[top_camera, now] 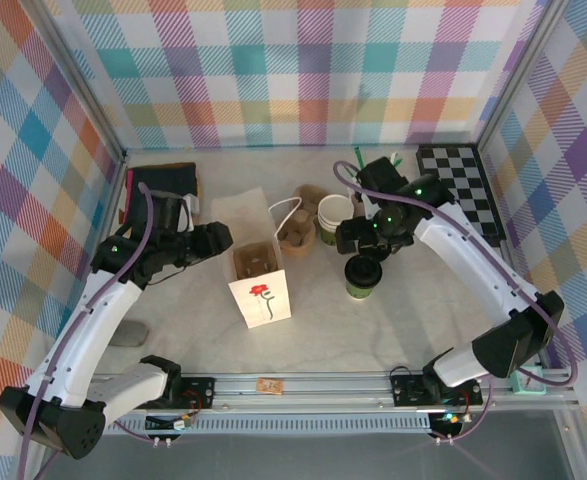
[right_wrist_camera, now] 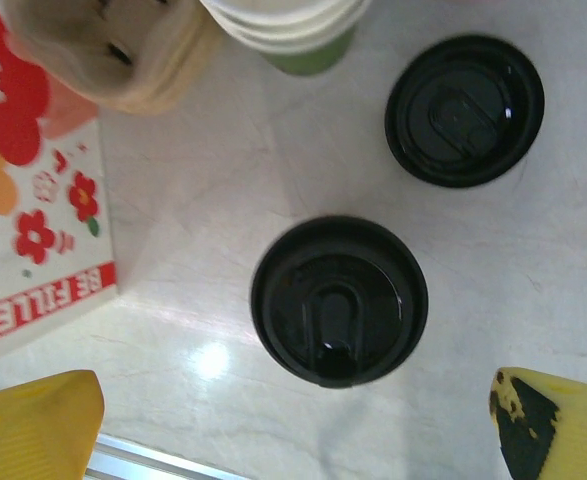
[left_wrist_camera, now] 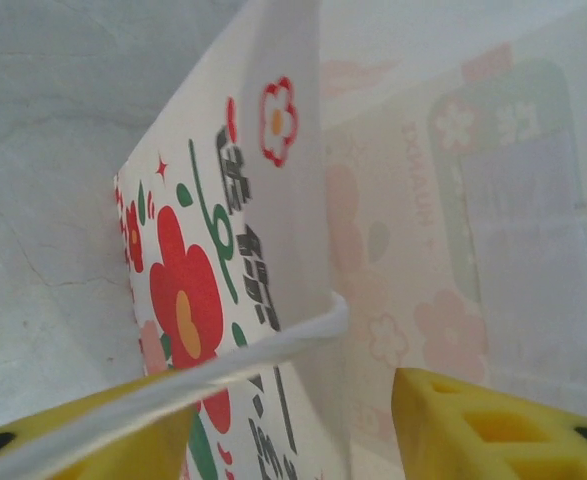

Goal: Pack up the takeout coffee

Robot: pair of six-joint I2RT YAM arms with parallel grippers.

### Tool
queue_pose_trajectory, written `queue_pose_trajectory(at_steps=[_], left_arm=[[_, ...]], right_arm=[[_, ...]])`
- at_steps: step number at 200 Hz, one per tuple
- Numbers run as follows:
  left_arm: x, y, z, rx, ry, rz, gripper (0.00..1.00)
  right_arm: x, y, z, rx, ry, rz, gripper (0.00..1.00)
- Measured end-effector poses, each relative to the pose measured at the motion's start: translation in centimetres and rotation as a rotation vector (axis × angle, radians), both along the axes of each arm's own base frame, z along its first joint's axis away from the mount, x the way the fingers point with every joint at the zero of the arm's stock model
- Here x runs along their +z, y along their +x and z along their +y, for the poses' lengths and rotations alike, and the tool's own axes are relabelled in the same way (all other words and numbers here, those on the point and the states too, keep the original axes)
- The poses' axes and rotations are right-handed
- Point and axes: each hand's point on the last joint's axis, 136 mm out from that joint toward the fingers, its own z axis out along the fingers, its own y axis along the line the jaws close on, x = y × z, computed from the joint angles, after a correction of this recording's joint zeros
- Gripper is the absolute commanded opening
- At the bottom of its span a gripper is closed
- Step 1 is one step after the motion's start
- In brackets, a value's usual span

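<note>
From above, the coffee cup [top_camera: 363, 277] with its black lid stands on the pale surface [top_camera: 173, 300], just right of the open paper bag [top_camera: 261, 290] and near a stack of cups [top_camera: 335, 214]. The right claw [top_camera: 366, 250] hangs over the cup. The left claw [top_camera: 216, 240] is at the bag's left rim.

At the left wrist, the left claw [left_wrist_camera: 283, 445] has its yellow fingers [left_wrist_camera: 493, 430] parted. The bag [left_wrist_camera: 223, 260] wall runs up between them, its white cord handle lying across one finger, not pinched.

At the right wrist, the right claw [right_wrist_camera: 293, 430] is spread wide and holds nothing. The coffee cup [right_wrist_camera: 339, 300] stands upright between and just beyond its tips. A loose lid [right_wrist_camera: 464, 110] lies apart from it on the surface [right_wrist_camera: 203, 220].
</note>
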Motion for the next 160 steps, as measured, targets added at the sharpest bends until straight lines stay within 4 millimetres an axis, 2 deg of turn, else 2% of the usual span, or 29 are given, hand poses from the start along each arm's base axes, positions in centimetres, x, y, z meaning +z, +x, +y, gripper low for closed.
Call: queue_pose_trajectory(at_steps=[9,13,17,46,104,127,160], left_arm=[[0.0,0.0,0.0,0.002,0.001,0.001,0.83],[0.1,-0.1,0.0,-0.002,0.001,0.000,0.96],[0.1,-0.1,0.0,0.000,0.002,0.000,1.00],[1.8,0.2,0.0,-0.008,0.004,-0.039,1.00],[6.7,-0.2,0.2,-0.017,-0.006,-0.133,1.00],[7.7,-0.3,0.3,-0.019,-0.008,-0.150,1.00],[8.0,-0.5,0.3,-0.024,-0.012,-0.153,1.00]], right_arm=[[-0.9,-0.4,-0.3,-0.004,-0.016,0.022,0.99],[-1.3,-0.6,-0.5,-0.006,-0.023,0.033,0.99],[-1.7,-0.8,-0.6,-0.008,-0.030,0.044,0.99],[-3.9,-1.6,-1.0,-0.011,-0.056,0.097,0.99],[-6.0,-1.7,-0.8,-0.011,-0.063,0.127,0.99],[-7.1,-1.8,-0.9,-0.011,-0.077,0.149,0.99],[-7.7,-1.8,-0.8,-0.010,-0.076,0.153,0.99]])
